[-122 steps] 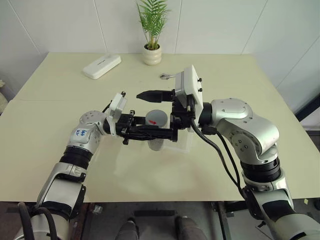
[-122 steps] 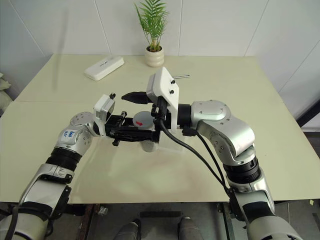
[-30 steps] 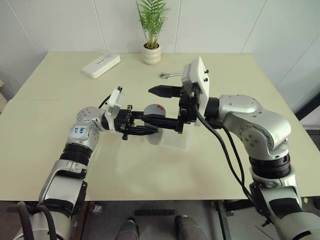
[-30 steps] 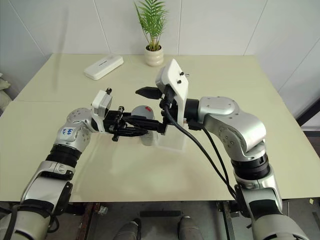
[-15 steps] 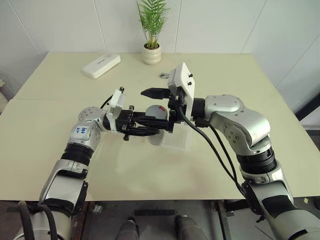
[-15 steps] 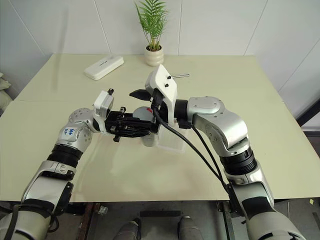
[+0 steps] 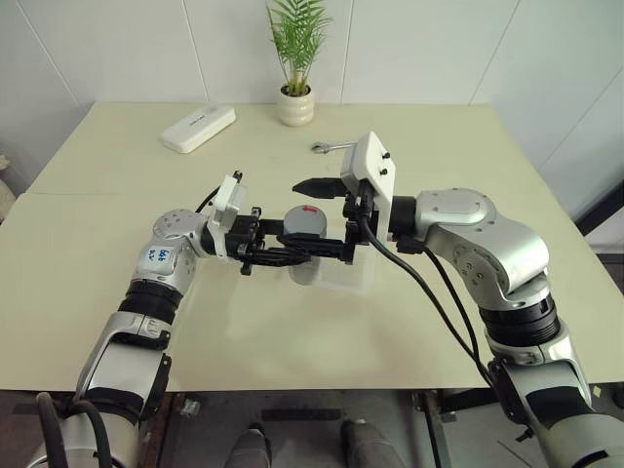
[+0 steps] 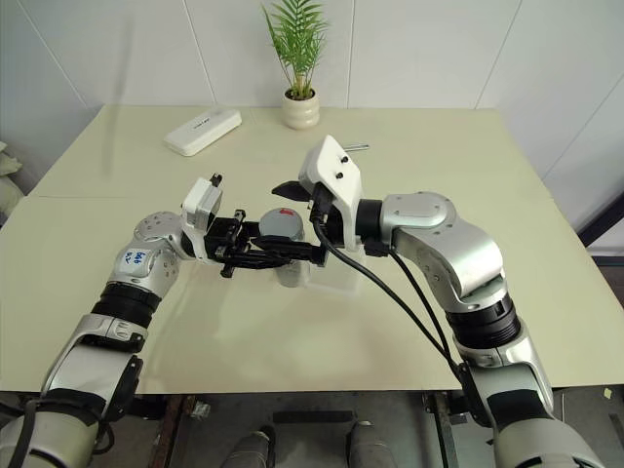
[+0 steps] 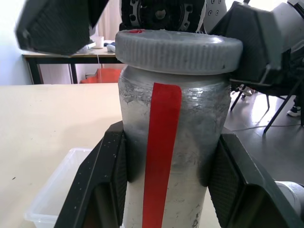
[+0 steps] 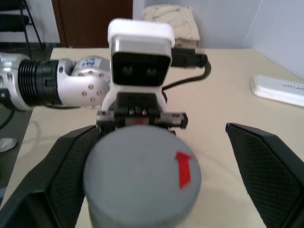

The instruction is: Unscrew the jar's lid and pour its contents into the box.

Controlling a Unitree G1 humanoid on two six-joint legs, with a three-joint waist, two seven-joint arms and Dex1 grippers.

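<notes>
The jar stood upright above the middle of the table, held off the surface, its silvery body marked with a red strip. The left gripper was clamped on its body, one black finger on each side. The lid, a grey ribbed disc with a red mark on top, sat on the jar's mouth. The right gripper reached in from the right with its fingers spread wide, one on the far side of the lid and one on the near side; whether they touched the lid could not be told. The box, a clear shallow tray, lay on the table just below and to the right of the jar, partly under the right gripper. Toward the far edge of the table stood a white pot with a green plant, a white oblong case lay to its left, and a small metal tool lay to its right.
</notes>
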